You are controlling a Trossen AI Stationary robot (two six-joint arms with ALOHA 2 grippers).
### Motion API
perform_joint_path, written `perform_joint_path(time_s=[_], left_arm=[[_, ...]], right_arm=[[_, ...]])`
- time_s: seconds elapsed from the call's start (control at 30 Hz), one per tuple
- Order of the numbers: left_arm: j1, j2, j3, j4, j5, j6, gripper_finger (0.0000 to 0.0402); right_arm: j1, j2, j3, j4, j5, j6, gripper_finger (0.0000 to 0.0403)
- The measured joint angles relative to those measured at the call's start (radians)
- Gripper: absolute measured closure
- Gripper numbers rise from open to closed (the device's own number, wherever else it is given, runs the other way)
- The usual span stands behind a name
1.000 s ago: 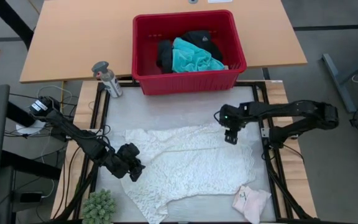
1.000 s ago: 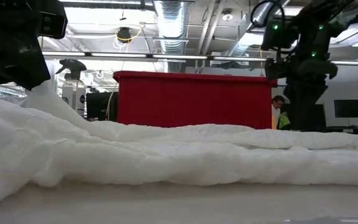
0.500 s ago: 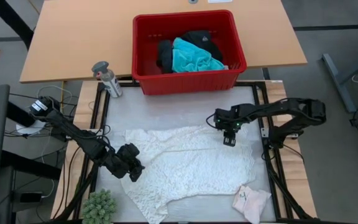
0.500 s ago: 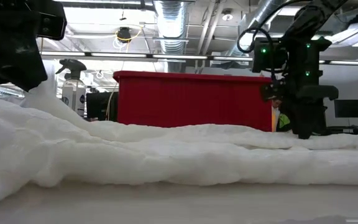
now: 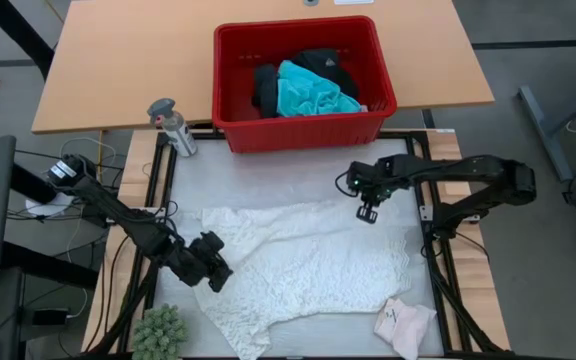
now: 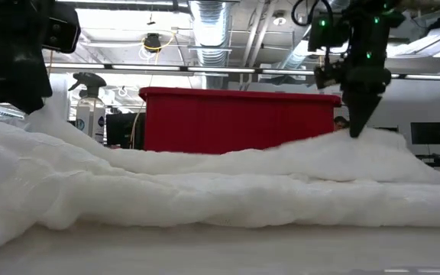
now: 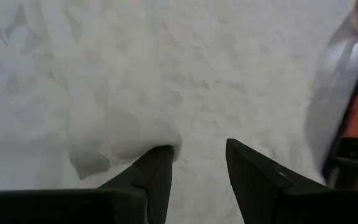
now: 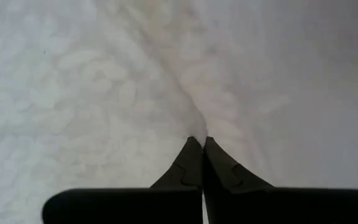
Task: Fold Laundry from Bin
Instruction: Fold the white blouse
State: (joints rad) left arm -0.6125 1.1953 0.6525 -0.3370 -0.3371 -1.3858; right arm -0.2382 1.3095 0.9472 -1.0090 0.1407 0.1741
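Your right end effector is clenched on the white top's far edge; your left end effector is at its left edge, jaws part open.

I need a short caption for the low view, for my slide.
Right claw shut on the white lacy top, before the red bin.

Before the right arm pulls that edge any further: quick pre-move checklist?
1. right gripper shut on white lacy top, far edge tented up: ok.
2. left gripper at the top's near-left corner, fabric bunched by one finger; real grip: cannot tell.
3. Top flat: not ok, wrinkled.
4. bin clear of the top: ok.
5. small pink-white piece off the top's edge: ok.
6. spray bottle upright, on the work mat's far-left corner: ok.
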Motion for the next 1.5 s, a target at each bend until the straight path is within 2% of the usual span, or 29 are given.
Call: perform_joint_path(time_s=[0.17,0.3,0.5,0.63,0.77,0.87,1.0,1.13,1.23,1.33,1.5], left_arm=[[0.011,-0.069,0.002,0.096,-0.08,-0.031,0.0264],[0.052,-0.179,0.041,0.078,-0.181,0.023,0.0268],[0.13,-0.364,0.13,-0.022,-0.321,0.207,0.0294],[0.142,-0.422,0.144,-0.038,-0.309,0.367,0.0314],[0.137,-0.336,0.133,-0.122,-0.275,0.452,0.032],[0.148,-0.258,0.126,-0.04,-0.257,0.629,0.0306],[0.212,-0.196,0.133,0.087,-0.157,0.791,0.0262],[0.288,-0.153,0.132,0.046,-0.144,0.82,0.0205],[0.379,-0.098,0.131,0.002,-0.125,0.76,0.0174],[0.457,-0.032,0.131,0.037,-0.04,0.8,0.0161],[0.563,0.069,0.131,0.161,0.051,0.962,0.0159]], right_arm=[[0.0,-0.001,0.083,-0.13,0.207,0.112,0.0384],[0.0,-0.001,0.142,-0.183,0.328,0.141,0.0384],[-0.019,0.0,0.195,-0.187,0.367,0.142,0.0384],[-0.042,0.0,0.195,-0.191,0.359,0.142,0.0384],[-0.05,0.0,0.195,-0.19,0.358,0.133,0.0384],[-0.052,0.0,0.195,-0.189,0.342,0.132,0.0384],[-0.053,0.0,0.195,-0.184,0.313,0.132,0.0383],[-0.053,0.0,0.195,-0.179,0.301,0.132,0.0383],[-0.052,0.0,0.195,-0.179,0.296,0.132,0.0383],[-0.052,0.0,0.195,-0.179,0.292,0.132,0.0383],[-0.052,0.0,0.195,-0.171,0.279,0.132,0.0383]])
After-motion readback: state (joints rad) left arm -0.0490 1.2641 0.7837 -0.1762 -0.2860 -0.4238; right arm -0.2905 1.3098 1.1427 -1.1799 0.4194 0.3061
